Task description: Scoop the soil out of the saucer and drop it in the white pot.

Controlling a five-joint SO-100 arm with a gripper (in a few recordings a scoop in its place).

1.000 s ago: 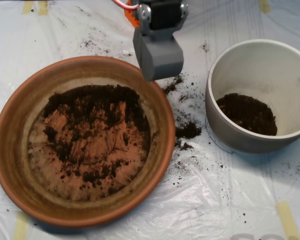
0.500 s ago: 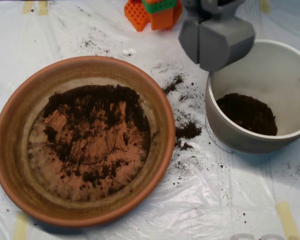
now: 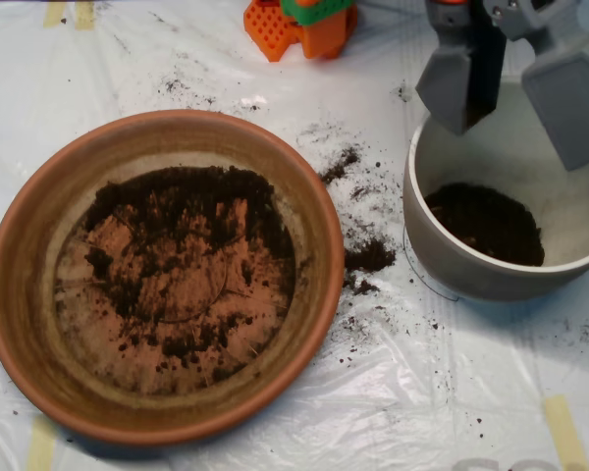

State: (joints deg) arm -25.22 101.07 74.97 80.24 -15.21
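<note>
- one overhead view, and the scoop [image 3: 515, 98] hangs over the back rim of the white pot [image 3: 452, 265], at the top right of the picture
- its two grey shells are spread wide apart, one on the left over the pot's rim, one on the right over the pot's inside, with a clear gap between them
- nothing can be seen held between the shells
- inside the white pot a dark heap of soil [image 3: 486, 221] lies on the floor, towards the front left wall
- the saucer [image 3: 25, 294] sits on the left, well wider than the pot and apart from it
- more soil is smeared across the saucer's floor, thickest along the back and right, with bare terracotta showing through in the middle
- spilled soil [image 3: 370, 256] lies on the plastic sheet [image 3: 422, 392] between saucer and pot, one clump just beside the saucer's right rim, specks scattered around it
- an orange and green block [image 3: 299, 25] stands at the top edge, left of the scoop
- strips of yellow tape [image 3: 564, 432] show at the corners of the sheet
</note>
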